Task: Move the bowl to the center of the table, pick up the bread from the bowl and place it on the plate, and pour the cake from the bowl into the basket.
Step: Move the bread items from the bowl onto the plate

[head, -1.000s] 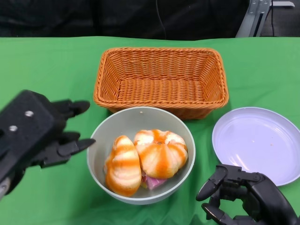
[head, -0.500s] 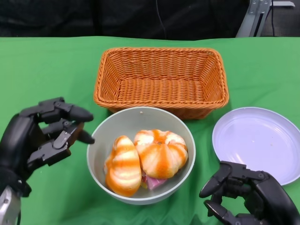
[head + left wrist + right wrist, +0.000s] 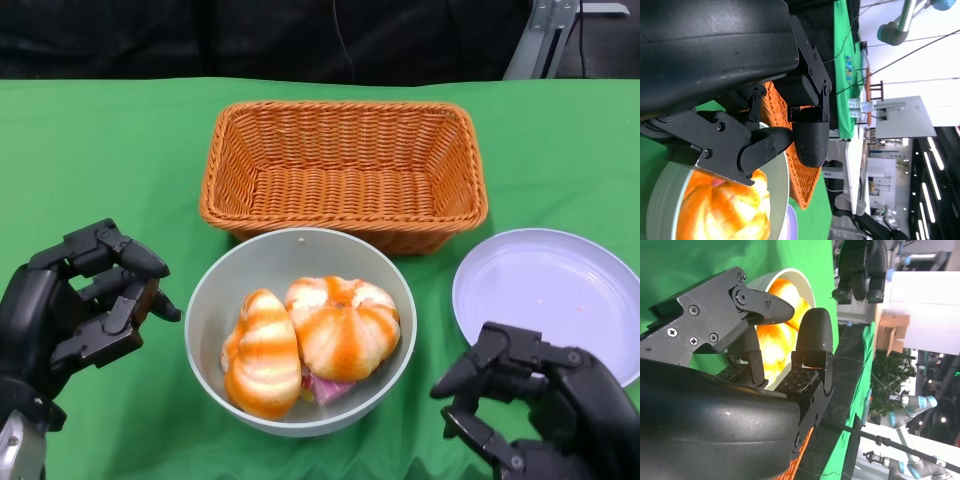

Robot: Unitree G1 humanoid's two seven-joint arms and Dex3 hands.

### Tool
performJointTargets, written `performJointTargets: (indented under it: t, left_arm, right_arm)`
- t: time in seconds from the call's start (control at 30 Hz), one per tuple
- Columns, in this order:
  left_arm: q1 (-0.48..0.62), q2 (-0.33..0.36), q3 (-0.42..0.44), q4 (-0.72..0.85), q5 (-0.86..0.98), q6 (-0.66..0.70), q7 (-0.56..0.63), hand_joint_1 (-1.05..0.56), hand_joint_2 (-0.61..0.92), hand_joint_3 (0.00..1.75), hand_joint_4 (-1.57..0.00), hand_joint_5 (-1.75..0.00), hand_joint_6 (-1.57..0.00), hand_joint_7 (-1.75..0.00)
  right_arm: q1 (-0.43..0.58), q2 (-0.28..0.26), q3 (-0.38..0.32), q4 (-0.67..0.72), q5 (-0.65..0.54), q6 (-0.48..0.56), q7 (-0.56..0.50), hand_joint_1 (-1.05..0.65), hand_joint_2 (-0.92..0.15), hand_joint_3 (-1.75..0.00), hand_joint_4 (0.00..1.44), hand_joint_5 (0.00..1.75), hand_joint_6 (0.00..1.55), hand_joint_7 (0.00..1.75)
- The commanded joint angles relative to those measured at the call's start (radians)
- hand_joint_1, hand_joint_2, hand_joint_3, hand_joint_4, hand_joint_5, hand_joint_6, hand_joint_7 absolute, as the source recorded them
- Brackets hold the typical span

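Now we see the bowl [image 3: 301,330] (two orange-striped breads [image 3: 310,344] inside) before the basket [image 3: 344,170], left hand [image 3: 70,310] and right hand [image 3: 535,410] flanking it, fingers nearly closed, gripping nothing.

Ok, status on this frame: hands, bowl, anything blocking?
Left hand and right hand empty, flanking bowl. Bread inside bowl. Nothing blocking.

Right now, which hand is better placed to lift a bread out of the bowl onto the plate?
Right, probably. The right hand sits in front of the plate, holding nothing. The left hand is on the bowl's far side from the plate, so it would have to cross over.
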Motion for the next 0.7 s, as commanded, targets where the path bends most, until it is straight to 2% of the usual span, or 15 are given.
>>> performJointTargets:
  t: [0.03,0.07,0.17,0.37,0.47,0.67,0.7]
  left_arm:
    - [-0.020,0.005,0.016,0.011,-0.005,-0.027,0.007,-0.10,0.58,0.96,-0.77,-1.45,-0.83,-1.21]
    - [-0.021,0.005,0.015,0.013,-0.005,-0.031,0.007,-0.10,0.58,0.97,-0.78,-1.45,-0.83,-1.21]
    - [-0.024,-0.001,0.013,0.018,0.008,-0.045,0.021,-0.09,0.56,0.99,-0.78,-1.45,-0.84,-1.21]
    - [-0.029,-0.012,0.010,0.036,0.005,-0.057,0.028,-0.09,0.57,0.96,-0.77,-1.45,-0.84,-1.18]
    - [-0.029,-0.018,0.005,0.041,0.019,-0.069,0.036,-0.09,0.58,0.96,-0.77,-1.45,-0.84,-1.18]
    - [-0.031,-0.021,0.006,0.044,0.024,-0.073,0.036,-0.09,0.59,0.95,-0.76,-1.46,-0.83,-1.19]
    - [-0.033,-0.026,0.005,0.054,0.029,-0.079,0.041,-0.09,0.59,0.95,-0.76,-1.46,-0.83,-1.19]
  right_arm:
    - [-0.007,-0.037,-0.010,-0.091,-0.078,0.028,-0.028,-0.29,-0.84,-0.20,0.60,1.21,0.68,0.75]
    - [-0.009,-0.042,-0.008,-0.111,-0.106,0.034,-0.037,-0.32,-0.89,-0.11,0.61,1.13,0.68,0.69]
    - [-0.030,-0.055,0.005,-0.197,-0.213,0.074,-0.061,-0.37,-0.91,-0.02,0.66,0.96,0.71,0.54]
    - [-0.114,-0.064,0.044,-0.314,-0.377,0.146,-0.065,-0.51,-0.92,0.00,0.72,0.77,0.75,0.32]
    - [-0.170,-0.060,0.074,-0.361,-0.466,0.215,-0.057,-0.58,-0.91,0.00,0.68,0.70,0.75,0.27]
    - [-0.180,-0.061,0.087,-0.379,-0.487,0.252,-0.059,-0.59,-0.91,0.00,0.69,0.67,0.77,0.23]
    - [-0.234,-0.063,0.117,-0.386,-0.591,0.287,-0.050,-0.59,-0.91,0.00,0.69,0.67,0.77,0.23]
